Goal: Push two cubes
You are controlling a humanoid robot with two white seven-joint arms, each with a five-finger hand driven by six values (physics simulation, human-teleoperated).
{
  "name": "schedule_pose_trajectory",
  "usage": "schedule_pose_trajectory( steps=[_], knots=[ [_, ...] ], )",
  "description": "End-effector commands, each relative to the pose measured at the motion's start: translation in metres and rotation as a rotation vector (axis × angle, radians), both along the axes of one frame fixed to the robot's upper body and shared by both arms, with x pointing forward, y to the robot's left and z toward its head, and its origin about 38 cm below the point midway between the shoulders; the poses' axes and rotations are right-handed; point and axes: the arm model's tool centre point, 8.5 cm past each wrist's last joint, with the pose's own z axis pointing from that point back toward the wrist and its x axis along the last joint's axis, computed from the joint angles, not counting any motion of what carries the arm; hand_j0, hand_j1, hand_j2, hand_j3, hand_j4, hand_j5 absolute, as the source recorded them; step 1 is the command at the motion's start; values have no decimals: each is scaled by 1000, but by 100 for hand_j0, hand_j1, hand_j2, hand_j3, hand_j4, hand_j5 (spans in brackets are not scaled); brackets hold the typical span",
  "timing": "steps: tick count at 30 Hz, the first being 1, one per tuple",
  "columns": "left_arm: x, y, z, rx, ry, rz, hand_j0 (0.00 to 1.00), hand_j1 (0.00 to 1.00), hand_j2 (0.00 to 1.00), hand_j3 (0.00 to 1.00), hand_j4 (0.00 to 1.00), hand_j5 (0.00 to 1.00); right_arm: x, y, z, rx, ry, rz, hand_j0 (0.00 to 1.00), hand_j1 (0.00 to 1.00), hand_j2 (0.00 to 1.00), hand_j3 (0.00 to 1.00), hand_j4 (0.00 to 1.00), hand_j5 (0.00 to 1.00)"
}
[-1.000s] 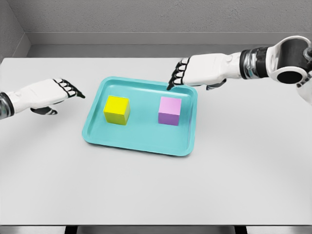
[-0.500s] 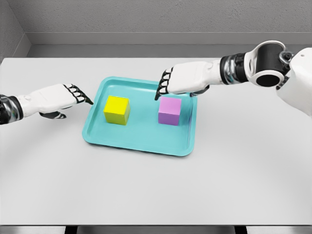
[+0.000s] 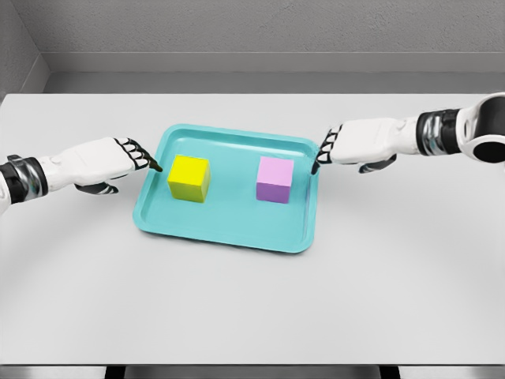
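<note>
We see a bright yellow cube (image 3: 189,178) and a pale purple cube (image 3: 275,179) standing well apart on a shallow teal plastic tray (image 3: 225,230) on the light grey worktop (image 3: 252,308). The left robot hand (image 3: 110,160) reaches over the tray's left rim, fingertips just beside the yellow cube, fingers loosely extended, holding nothing. The right robot hand (image 3: 351,147) hovers at the right rim, near the purple cube, likewise empty.

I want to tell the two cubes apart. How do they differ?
The yellow cube sits in the left half of the tray; the purple cube sits in the right half. The left hand has fingertips close to the yellow cube; the right hand is farther from the purple one. Both look similar in size.
</note>
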Motion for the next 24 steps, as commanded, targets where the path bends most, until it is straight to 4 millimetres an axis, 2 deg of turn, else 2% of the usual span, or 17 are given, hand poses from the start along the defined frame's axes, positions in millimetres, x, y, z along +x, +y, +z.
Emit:
schedule_pose_trajectory(
  steps=[1, 3, 5, 7, 9, 11, 14, 20, 23, 24],
  knots=[
    [0, 0, 1, -4, 0, 2, 86, 86, 86, 86, 86, 86, 0, -5, 1, 0, -1, -12, 74, 74, 74, 74, 74, 74],
    [0, 0, 1, -6, 0, 2, 86, 86, 86, 86, 86, 86, -2, -2, -6, 3, 14, -8, 74, 74, 74, 74, 74, 74],
    [0, -1, 1, -6, -1, -1, 86, 86, 86, 86, 86, 86, 0, -1, -3, 21, 5, -13, 73, 73, 73, 73, 73, 73],
    [-1, -2, 2, -6, -3, -6, 86, 86, 86, 86, 86, 86, -3, -6, -8, 51, 15, -31, 73, 73, 73, 73, 73, 73],
    [-1, -4, 2, -8, -6, -12, 86, 86, 86, 86, 86, 86, -4, -12, -4, 91, 5, -54, 73, 73, 73, 73, 73, 73],
    [-1, -10, 0, -19, -3, -19, 86, 86, 86, 86, 86, 86, -6, -15, -13, 93, 24, -67, 73, 73, 73, 73, 73, 73],
    [-1, -13, -2, -15, 8, -22, 86, 86, 86, 86, 86, 86, -4, -19, -2, 112, -2, -76, 73, 73, 73, 73, 73, 73],
    [-3, -22, -1, -24, 5, -42, 86, 86, 86, 86, 86, 86, -9, -1, -28, 130, 47, -55, 73, 73, 73, 73, 73, 73],
    [-4, -23, 0, -25, 1, -47, 86, 86, 86, 86, 86, 86, -9, 1, -29, 132, 48, -53, 73, 73, 73, 73, 73, 73],
    [-4, -23, 0, -25, 1, -47, 86, 86, 86, 86, 86, 86, -8, 8, -31, 139, 50, -43, 73, 73, 73, 73, 73, 73]
  ],
)
